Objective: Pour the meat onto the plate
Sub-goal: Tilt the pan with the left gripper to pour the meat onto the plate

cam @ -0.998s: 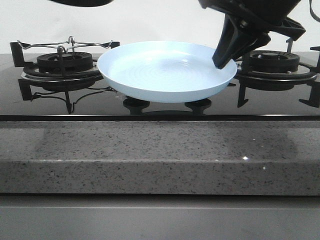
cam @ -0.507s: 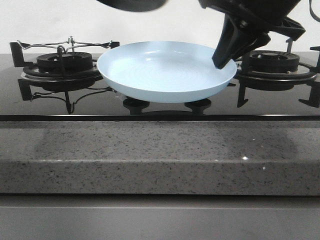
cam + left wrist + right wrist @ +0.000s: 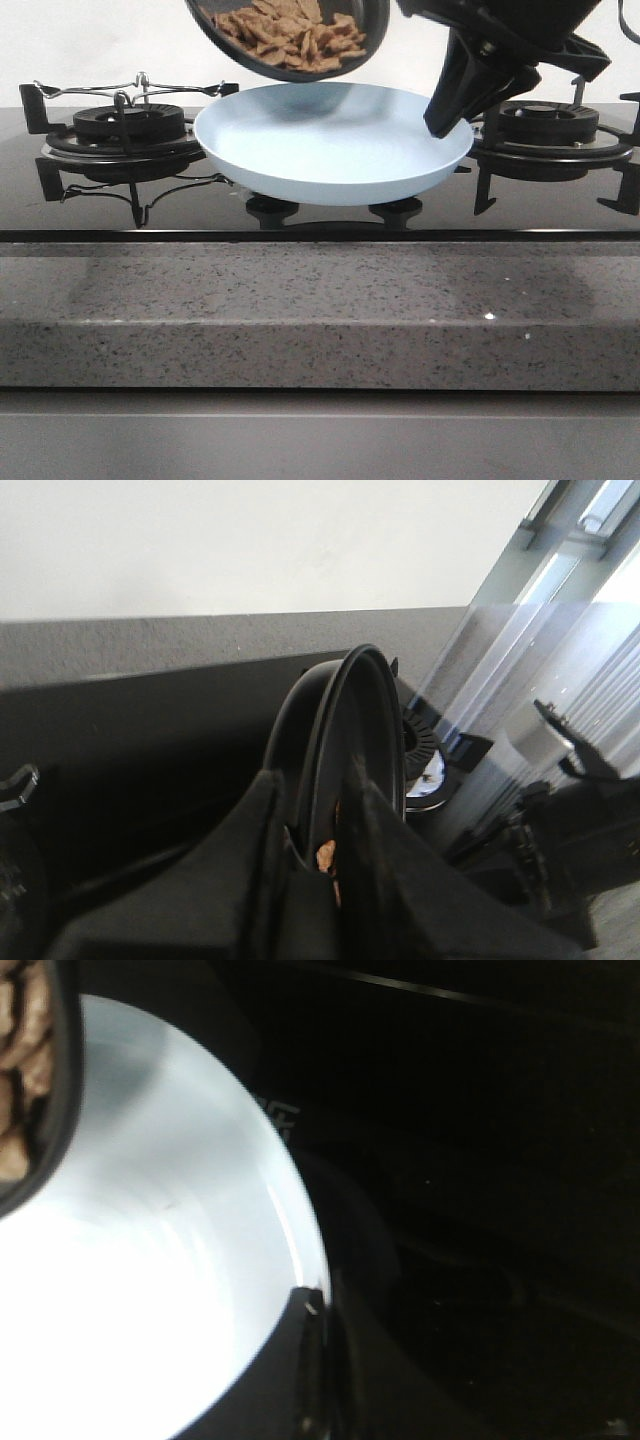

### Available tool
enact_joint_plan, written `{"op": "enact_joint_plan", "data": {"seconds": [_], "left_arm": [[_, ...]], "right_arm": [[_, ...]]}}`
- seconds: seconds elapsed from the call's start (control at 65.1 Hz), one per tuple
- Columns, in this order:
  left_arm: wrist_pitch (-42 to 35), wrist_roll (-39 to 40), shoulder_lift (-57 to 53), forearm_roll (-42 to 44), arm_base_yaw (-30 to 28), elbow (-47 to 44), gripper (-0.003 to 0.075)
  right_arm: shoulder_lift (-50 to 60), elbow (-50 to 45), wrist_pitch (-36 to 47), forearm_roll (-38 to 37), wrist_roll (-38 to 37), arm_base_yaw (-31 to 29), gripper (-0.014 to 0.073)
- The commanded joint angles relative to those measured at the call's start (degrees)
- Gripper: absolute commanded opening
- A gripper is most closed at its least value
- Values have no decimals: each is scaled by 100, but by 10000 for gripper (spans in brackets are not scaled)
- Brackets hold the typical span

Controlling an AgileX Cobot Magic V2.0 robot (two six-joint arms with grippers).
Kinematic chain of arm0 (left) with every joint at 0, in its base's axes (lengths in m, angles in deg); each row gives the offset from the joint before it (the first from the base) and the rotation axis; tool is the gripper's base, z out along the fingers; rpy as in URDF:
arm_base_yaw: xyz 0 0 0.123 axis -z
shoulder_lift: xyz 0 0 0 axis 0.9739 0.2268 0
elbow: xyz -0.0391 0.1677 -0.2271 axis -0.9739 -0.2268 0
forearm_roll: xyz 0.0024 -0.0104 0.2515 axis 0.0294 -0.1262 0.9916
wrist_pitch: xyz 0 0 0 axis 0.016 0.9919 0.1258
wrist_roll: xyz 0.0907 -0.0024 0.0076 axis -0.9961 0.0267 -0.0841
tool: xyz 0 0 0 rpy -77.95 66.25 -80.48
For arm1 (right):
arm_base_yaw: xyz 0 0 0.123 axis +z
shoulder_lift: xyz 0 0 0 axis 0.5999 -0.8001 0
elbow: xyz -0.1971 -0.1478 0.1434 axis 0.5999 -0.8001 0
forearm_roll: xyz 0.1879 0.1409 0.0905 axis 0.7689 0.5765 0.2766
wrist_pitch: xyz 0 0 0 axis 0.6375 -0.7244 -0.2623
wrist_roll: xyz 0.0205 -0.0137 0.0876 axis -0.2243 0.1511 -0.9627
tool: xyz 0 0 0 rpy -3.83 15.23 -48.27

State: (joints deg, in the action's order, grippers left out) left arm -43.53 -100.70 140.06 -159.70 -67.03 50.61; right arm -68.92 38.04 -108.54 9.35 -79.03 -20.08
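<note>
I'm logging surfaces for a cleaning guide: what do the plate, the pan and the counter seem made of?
The plate looks like glazed ceramic or melamine: pale blue, smooth, soft sheen. The pan seems dark coated metal, matte black; the exact material is unclear. The counter looks like polished speckled grey stone or composite, with a glossy black glass-like hob top behind it.

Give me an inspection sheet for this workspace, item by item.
Surface: black glass hob set in a speckled grey counter.
Job's things: meat heaped in a tilted black pan above the empty plate.
Clutter: nothing seen.
Grippers: left pincer clamps the pan's handle; right pincer grips the plate's rim.
Cables: a black one at the top right edge.
Surroundings: burner grates either side, white wall behind.
</note>
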Motion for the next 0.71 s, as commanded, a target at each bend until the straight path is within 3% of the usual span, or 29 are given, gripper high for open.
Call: {"op": "enact_joint_plan", "data": {"seconds": [0.0,0.323,0.691], "left_arm": [[-68,-595,-354,-522,122,177,-20],[-67,-2128,-753,-510,392,177,-20],[446,-3641,-876,-498,392,177,-20]], "right_arm": [[179,143,162,30,55,-3,-68],[179,143,162,30,55,-3,-68],[179,143,162,30,55,-3,-68]]}}
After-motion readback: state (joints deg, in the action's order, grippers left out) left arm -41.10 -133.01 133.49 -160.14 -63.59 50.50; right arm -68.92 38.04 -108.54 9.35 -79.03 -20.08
